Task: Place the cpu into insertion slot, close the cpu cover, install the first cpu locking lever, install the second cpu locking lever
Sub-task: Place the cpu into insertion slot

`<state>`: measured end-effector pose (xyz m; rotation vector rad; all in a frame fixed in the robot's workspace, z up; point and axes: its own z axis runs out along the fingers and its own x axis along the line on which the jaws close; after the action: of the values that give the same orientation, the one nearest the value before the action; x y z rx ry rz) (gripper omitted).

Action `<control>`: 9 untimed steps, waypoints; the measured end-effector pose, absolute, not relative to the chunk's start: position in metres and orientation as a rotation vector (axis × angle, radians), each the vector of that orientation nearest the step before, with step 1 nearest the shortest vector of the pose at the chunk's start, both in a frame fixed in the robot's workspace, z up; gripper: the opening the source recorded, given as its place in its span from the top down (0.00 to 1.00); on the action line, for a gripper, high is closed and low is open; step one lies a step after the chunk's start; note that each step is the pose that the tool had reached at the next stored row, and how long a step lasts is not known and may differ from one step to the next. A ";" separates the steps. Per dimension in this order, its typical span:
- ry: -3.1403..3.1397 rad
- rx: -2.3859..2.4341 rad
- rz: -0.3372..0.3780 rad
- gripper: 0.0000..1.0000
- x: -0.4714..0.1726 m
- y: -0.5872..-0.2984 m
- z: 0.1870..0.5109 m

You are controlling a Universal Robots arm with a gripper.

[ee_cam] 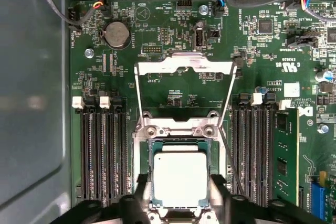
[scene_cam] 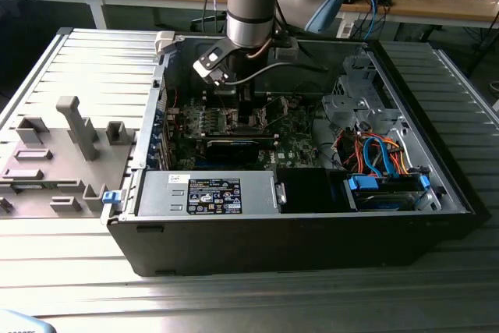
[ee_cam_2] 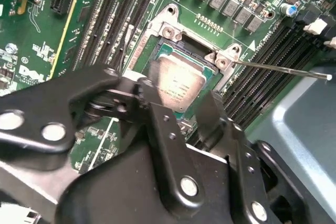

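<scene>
Being clamped between the gripper [ee_cam: 180, 195] fingers [ee_cam: 137, 205], the cpu [ee_cam: 180, 174] is being held at the slot [ee_cam: 178, 129], whose cover [ee_cam: 184, 64] is standing open; it is being flanked by memory sockets [ee_cam: 102, 150], a lever rod [ee_cam_2: 278, 69] jutting alongside

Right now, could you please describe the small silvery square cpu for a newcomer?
Inside the open black computer case, find the green motherboard and its banks of long black memory slots. Between them the cpu sits in the metal-rimmed square socket: a solid pale silver square, unlike the open windowed cover beside it.
</scene>
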<state>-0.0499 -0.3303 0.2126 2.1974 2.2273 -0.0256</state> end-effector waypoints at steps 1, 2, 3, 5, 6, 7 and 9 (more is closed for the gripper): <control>2.233 2.192 -0.026 0.53 -0.050 -0.330 0.213; 2.235 2.189 -0.026 0.58 -0.050 -0.330 0.215; 2.238 2.187 -0.026 0.65 -0.050 -0.330 0.217; 2.242 2.182 -0.025 0.71 -0.050 -0.330 0.225; 2.244 2.180 -0.025 0.76 -0.050 -0.330 0.227; 2.245 2.179 -0.026 0.83 -0.050 -0.330 0.229; 2.247 2.177 -0.026 0.89 -0.050 -0.330 0.235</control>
<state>-0.0499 -0.3303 0.2350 2.1767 2.2473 -0.0255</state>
